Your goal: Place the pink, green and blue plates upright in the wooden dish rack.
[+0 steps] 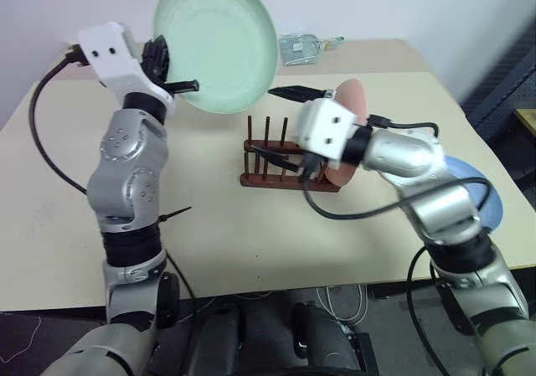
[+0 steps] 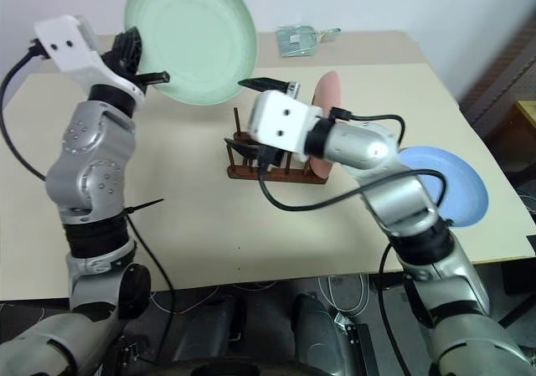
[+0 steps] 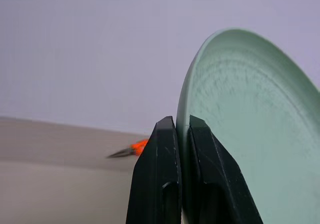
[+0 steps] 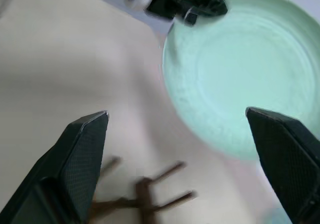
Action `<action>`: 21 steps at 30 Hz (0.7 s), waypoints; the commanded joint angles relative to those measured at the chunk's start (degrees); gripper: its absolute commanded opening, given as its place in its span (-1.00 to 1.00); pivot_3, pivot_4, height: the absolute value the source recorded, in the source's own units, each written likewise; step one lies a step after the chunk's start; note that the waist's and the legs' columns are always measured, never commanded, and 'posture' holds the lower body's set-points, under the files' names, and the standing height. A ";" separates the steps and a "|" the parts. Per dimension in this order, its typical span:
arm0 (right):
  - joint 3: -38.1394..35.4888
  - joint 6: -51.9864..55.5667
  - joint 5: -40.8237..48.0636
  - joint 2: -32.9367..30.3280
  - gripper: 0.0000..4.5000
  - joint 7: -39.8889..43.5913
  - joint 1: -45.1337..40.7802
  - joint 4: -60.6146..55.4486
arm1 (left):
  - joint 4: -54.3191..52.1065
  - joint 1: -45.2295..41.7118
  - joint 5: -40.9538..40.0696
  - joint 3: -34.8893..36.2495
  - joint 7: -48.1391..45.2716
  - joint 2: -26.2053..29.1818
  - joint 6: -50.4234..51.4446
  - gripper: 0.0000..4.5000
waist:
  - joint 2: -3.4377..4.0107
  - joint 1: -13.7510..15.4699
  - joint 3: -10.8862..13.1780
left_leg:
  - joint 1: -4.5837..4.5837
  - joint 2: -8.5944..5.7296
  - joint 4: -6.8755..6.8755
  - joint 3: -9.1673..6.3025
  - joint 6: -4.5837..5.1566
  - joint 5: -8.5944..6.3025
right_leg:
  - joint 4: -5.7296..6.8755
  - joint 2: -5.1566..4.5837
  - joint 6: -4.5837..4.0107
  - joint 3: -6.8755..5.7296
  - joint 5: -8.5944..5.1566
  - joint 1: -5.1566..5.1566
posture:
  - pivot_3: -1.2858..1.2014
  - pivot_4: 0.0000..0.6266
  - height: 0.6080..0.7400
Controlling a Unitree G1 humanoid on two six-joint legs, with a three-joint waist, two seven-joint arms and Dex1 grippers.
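Note:
The green plate point(image 1: 216, 37) is held up on edge above the back left of the table, its face turned toward me. My left gripper point(image 1: 180, 85) is shut on its left rim, and the left wrist view shows both fingers point(image 3: 165, 149) clamped on that rim. My right gripper point(image 1: 280, 123) hovers open over the wooden dish rack point(image 1: 268, 179), pointing toward the green plate point(image 4: 245, 79). The pink plate point(image 1: 353, 100) stands upright at the rack's right end, partly hidden behind my right hand. The blue plate point(image 2: 448, 183) lies flat on the table to the right.
The beige table point(image 1: 209, 225) has a small clear packet with green contents point(image 1: 303, 47) near its back edge. A small orange-tipped object point(image 3: 137, 147) lies on the table. Cables hang below the table's front edge.

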 commanded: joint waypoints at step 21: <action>2.09 -17.19 -24.39 6.71 -1.00 -12.05 -3.31 15.63 | -6.28 -2.58 -7.95 6.64 4.37 -5.88 1.15 0.58 | 0.02 -0.12 0.03 | -0.02 -0.02 0.05 -0.07 0.00 0.02 | 0.05 0.13 0.03 0.00 0.01 0.01 | 0.03 -0.52 0.96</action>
